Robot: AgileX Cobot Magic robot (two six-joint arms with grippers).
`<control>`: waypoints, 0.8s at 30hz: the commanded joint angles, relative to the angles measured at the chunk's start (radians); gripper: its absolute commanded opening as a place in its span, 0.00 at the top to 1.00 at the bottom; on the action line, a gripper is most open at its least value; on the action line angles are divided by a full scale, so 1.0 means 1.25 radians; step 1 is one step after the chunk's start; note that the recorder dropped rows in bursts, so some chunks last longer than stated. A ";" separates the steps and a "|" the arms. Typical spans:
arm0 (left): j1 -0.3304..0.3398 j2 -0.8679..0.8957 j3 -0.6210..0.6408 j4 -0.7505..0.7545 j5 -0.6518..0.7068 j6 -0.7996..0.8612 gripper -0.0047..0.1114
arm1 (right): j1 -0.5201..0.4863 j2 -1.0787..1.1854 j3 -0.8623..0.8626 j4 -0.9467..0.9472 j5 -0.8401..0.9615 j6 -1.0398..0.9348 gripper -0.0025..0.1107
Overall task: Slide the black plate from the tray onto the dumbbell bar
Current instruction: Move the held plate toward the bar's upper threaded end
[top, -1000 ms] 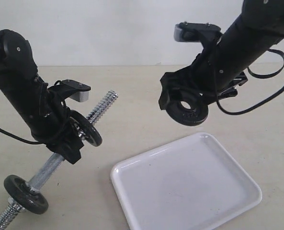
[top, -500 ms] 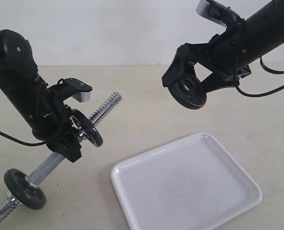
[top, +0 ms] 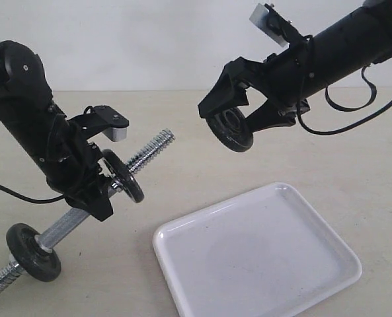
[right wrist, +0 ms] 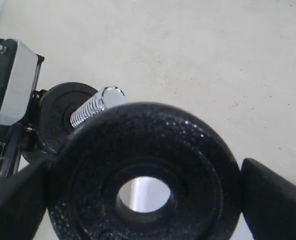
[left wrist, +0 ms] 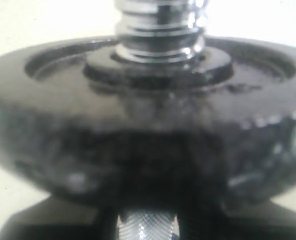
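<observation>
My right gripper [top: 233,119] holds the black plate [top: 230,134] in the air, left of and above the tray [top: 328,244]. The plate is turned nearly on edge, with its face toward the bar's raised end. In the right wrist view the plate [right wrist: 152,140] sits clamped between both fingers [right wrist: 272,200], and the threaded tip [right wrist: 95,107] shows just beyond its rim. My left gripper [top: 93,197] is shut on the dumbbell bar [top: 149,150], which tilts upward to the right. One black disc [top: 124,176] sits on the bar beside that gripper; it fills the left wrist view [left wrist: 148,125].
A second black disc [top: 32,252] rides on the bar's low end near the table's front left. The white tray holds nothing. Bare beige table lies between the bar's tip and the tray.
My right gripper has carried the plate left and slightly up, turning it from flat-facing to nearly edge-on toward the bar. The bar's free end has shifted a little to the right.
</observation>
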 commanded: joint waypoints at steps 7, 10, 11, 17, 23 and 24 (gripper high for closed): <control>-0.005 -0.047 -0.019 -0.079 -0.046 0.104 0.92 | -0.005 0.049 -0.100 0.113 0.126 -0.039 0.98; -0.005 -0.047 -0.019 -0.114 -0.065 0.129 0.92 | -0.005 0.069 -0.123 0.136 0.159 -0.039 0.98; -0.005 -0.047 -0.019 -0.121 -0.069 0.134 0.92 | -0.005 0.078 -0.130 0.144 0.174 -0.039 0.98; -0.005 -0.047 -0.019 -0.122 -0.082 0.142 0.92 | -0.005 0.112 -0.137 0.184 0.183 -0.045 0.98; -0.005 -0.047 -0.019 -0.122 -0.086 0.148 0.92 | -0.005 0.144 -0.137 0.194 0.183 -0.060 0.98; -0.005 -0.047 -0.019 -0.122 -0.087 0.151 0.92 | -0.005 0.153 -0.139 0.199 0.183 -0.062 0.98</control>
